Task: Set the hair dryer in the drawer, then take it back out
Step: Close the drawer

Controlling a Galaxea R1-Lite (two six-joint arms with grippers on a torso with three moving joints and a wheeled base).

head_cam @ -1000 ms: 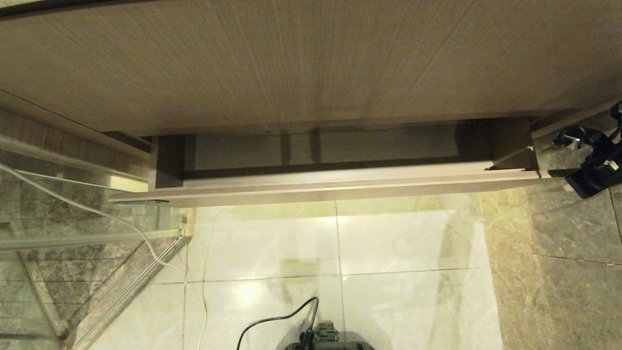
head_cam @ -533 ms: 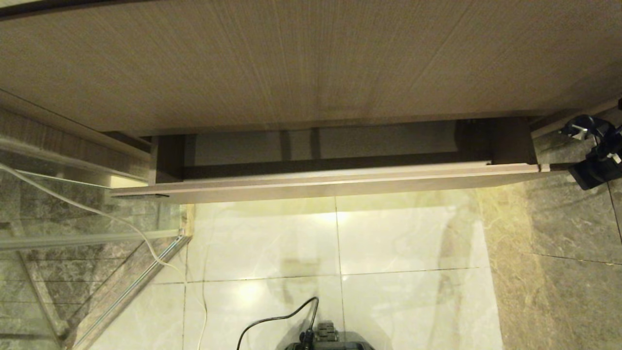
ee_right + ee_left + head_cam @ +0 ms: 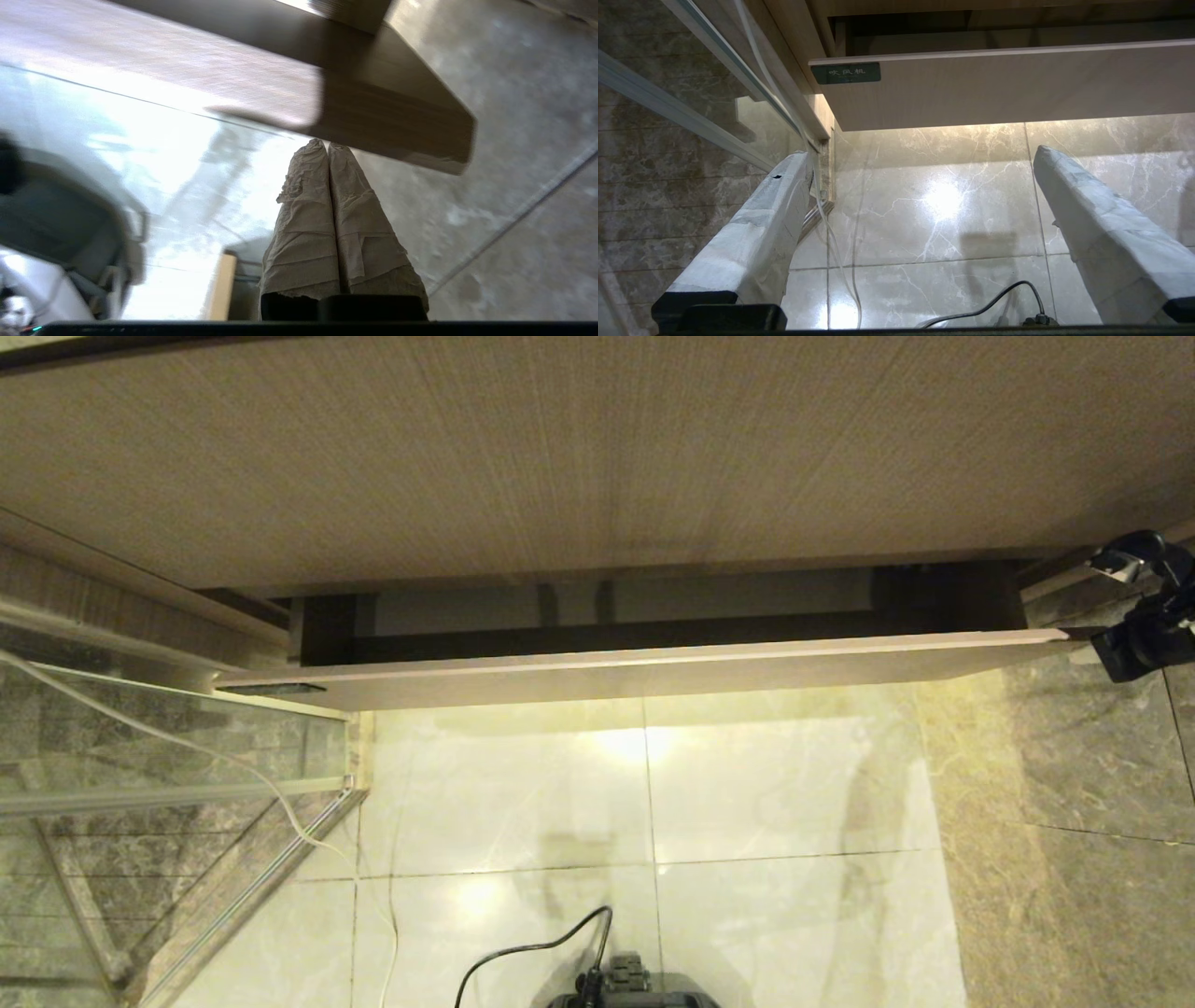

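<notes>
Right gripper (image 3: 328, 148) — tape-wrapped fingers pressed together, holding nothing — sits at the right end of the wide beige wood-grain drawer (image 3: 644, 674), still open. Hair dryer unseen; next, judged: finish pushing it home.

The drawer (image 3: 653, 677) is looking like light wood with thin lines in it, and its front is flat, smooth and not shiny. The big panel (image 3: 597, 448) above it is showing the same wood look. The floor tiles (image 3: 653, 803) are looking like pale stone, smooth and very shiny, with light bouncing off them. The darker tiles (image 3: 1092, 821) beside them are looking like speckled stone. The glass wall (image 3: 140, 775) is shining see-through. The right gripper (image 3: 328, 145) is wearing crinkly, dull tape on its fingers.
</notes>
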